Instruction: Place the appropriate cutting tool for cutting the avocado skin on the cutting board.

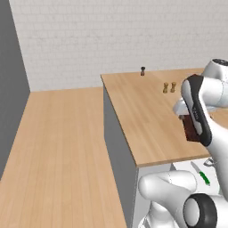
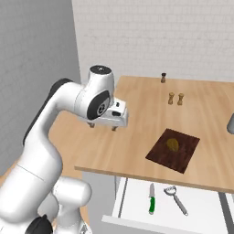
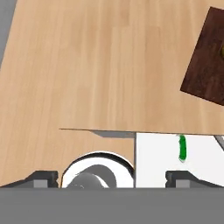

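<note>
The white arm rises from the base in a tall arch, its dark-jointed elbow bent high, and the forearm reaches forward so that the wrist sits over the near part of the worktop (image 2: 137, 137). The hand hangs from the wrist pointing straight down, and the gripper (image 2: 103, 125) hovers above the wood without touching it. Its jaws stand wide apart with nothing between them; two short dark fingertips (image 2: 114, 128) poke out beneath the pale hand body. In the hand view the two tips sit far apart along the bottom.
</note>
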Motion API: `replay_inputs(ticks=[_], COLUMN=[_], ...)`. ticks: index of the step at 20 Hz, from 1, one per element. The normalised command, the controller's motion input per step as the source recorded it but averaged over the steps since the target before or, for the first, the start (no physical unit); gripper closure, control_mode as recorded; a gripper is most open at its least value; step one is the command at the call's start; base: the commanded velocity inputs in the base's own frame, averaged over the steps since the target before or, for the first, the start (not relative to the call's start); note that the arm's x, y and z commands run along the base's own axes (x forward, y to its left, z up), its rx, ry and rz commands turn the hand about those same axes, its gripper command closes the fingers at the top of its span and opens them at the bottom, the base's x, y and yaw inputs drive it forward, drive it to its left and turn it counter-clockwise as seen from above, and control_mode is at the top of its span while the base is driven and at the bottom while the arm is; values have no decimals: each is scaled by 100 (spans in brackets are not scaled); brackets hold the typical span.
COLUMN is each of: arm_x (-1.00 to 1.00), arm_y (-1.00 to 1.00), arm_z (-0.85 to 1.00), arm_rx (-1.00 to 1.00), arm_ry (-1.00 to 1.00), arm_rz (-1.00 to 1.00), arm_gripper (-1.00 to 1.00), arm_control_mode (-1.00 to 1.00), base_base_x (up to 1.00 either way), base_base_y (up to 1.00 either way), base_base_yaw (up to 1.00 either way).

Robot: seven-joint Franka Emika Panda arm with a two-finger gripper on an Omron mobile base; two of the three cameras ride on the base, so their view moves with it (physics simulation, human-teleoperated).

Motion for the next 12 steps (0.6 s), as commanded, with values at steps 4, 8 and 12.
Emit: replay_inputs(ticks=[4, 8, 12], arm_x=[-80, -80, -81], arm_y=[-100, -76, -94], arm_z=[-73, -86, -72], arm_rx=[0, -3, 0], arm_ry=[9, 16, 10], arm_rz=[0, 0, -5], arm_gripper=[-100, -100, -100], arm_control_mode=[-100, -100, -100], base_base_x=[0, 0, 0], base_base_y=[0, 0, 0], base_base_yaw=[0, 0, 0])
